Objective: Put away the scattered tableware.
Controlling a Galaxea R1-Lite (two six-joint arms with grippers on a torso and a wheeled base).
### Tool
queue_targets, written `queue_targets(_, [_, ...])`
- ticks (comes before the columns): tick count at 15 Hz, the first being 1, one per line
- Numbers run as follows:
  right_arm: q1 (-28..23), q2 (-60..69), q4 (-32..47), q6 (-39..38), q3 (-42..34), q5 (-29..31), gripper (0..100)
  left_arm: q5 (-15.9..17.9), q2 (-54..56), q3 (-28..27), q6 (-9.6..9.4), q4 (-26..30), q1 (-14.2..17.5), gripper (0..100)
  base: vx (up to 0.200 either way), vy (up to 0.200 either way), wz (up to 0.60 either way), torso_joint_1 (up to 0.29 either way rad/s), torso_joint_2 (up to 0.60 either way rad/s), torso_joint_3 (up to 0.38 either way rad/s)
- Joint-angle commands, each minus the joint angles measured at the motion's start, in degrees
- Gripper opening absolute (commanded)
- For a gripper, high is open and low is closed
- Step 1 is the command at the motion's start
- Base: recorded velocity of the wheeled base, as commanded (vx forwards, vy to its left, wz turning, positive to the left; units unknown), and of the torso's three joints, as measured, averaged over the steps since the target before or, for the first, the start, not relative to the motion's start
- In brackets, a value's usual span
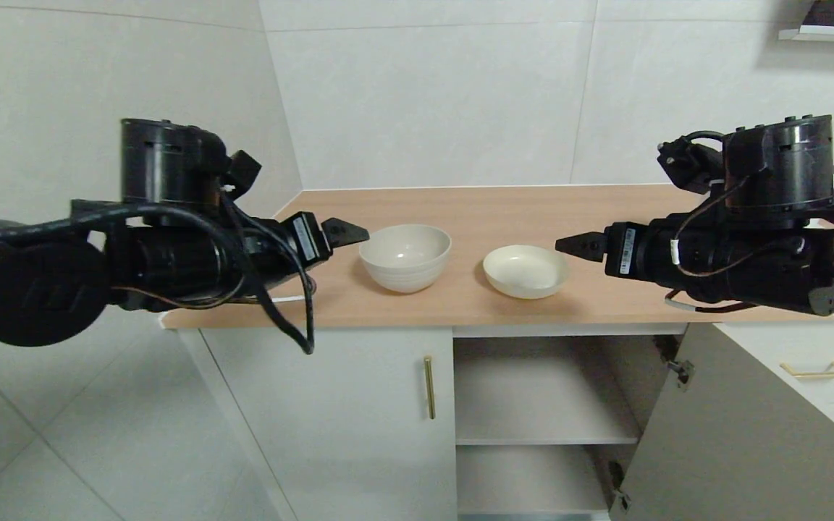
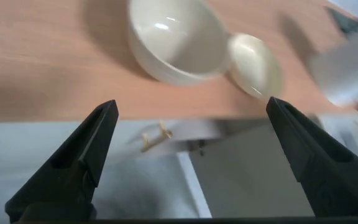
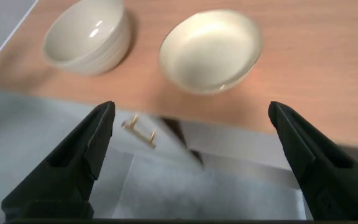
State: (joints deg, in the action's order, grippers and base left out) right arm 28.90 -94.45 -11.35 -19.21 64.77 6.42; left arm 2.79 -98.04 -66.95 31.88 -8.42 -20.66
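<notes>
— Where does the tableware sit?

— Both pieces are on the worktop [image 1: 504, 210], close to its front edge. The deep bowl [image 1: 405, 257] stands upright nearer the left end, and the shallow bowl [image 1: 525, 270] is just beside it on the right. A strip of bare wood shows between them, so they are not touching.

— And your tools?

— My left gripper [image 1: 344, 232] hangs off the deep bowl's left side, toward the worktop's front left corner. Its jaws are spread wide with nothing in them. My right gripper [image 1: 575, 246] hangs off the shallow bowl's right side, and its jaws are likewise spread wide and hold nothing. From my wrists, both pairs of fingers sit out in front of the front edge, clear of the bowls.

— What is below?

— Under the shallow bowl the cupboard door [image 1: 721, 434] is swung open, showing two white shelves [image 1: 544, 438]. The door [image 1: 359, 412] to its left is closed, with a gold handle [image 1: 429, 387].
</notes>
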Motion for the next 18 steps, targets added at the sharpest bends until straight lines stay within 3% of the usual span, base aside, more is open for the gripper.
queue_targets(1, [0.0, -1.6, -0.3, 0.0, 0.0, 0.1, 100, -2.4, -6.5, -2.9, 1.87, -0.1, -1.8, 100, 0.000, 0.000, 0.00, 0.000, 0.00, 0.000])
queue_targets(2, [0.1, -1.7, -0.4, 0.0, -0.2, 0.1, 100, -4.6, -10.1, -5.8, 4.33, -0.1, -2.1, 100, 0.000, 0.000, 0.00, 0.000, 0.00, 0.000])
queue_targets(6, [0.1, -1.7, -0.4, 0.0, -0.3, 0.1, 100, -4.8, -14.6, -8.2, 5.39, -0.4, -1.7, 100, 0.000, 0.000, 0.00, 0.000, 0.00, 0.000])
queue_targets(8, [0.1, -1.6, -0.4, 0.0, -0.3, 0.1, 100, -4.9, -16.1, -9.6, 7.06, -0.4, -1.4, 100, 0.000, 0.000, 0.00, 0.000, 0.00, 0.000])
queue_targets(13, [0.1, -1.4, -0.4, -0.1, -0.5, 0.1, 100, -4.9, -16.1, -10.0, 7.41, -0.6, -0.8, 100, 0.000, 0.000, 0.00, 0.000, 0.00, 0.000])
queue_targets(14, [0.1, -1.4, -0.4, -0.1, -0.5, 0.1, 100, -4.9, -16.1, -10.0, 7.41, -0.6, -0.8, 0, 0.000, 0.000, 0.00, 0.000, 0.00, 0.000])
queue_targets(18, [0.2, -1.4, -0.4, -0.1, -0.5, 0.0, 100, -4.5, -17.1, -10.1, 7.50, -0.7, -0.8, 0, 0.000, 0.000, 0.00, 0.000, 0.00, 0.000])
